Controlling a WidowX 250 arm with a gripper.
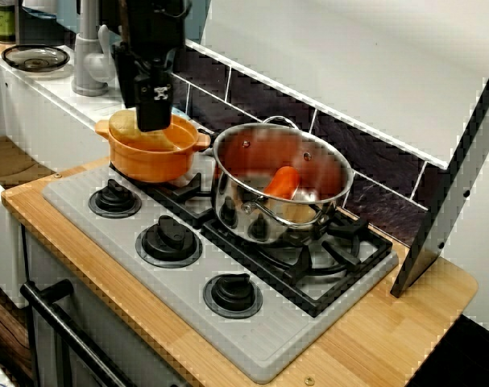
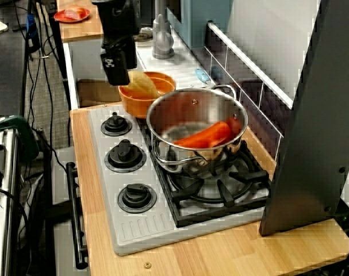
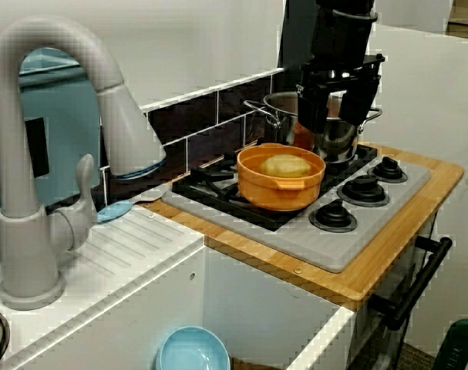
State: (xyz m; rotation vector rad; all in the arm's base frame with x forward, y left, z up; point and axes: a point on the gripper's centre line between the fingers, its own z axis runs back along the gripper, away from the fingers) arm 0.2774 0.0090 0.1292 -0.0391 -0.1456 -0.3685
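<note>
The gripper [image 3: 335, 123] is held spread and empty above the orange pot [image 1: 151, 161], clear of its yellow food [image 3: 286, 165]. A steel pot [image 1: 236, 201] is seated at its 3 o'clock.

The wooden desk [image 1: 381, 343] bears a grey stove top [image 1: 252, 347], whose black grate [image 1: 353, 242] carries an orange pot [image 1: 147, 161] and a steel pot [image 1: 244, 201] side by side, and a dark slanted panel [image 1: 449, 201] at one end.

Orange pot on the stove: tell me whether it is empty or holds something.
Not empty. A rounded yellowish item lies inside the orange pot, seen over its rim in the view from the sink side.
</note>
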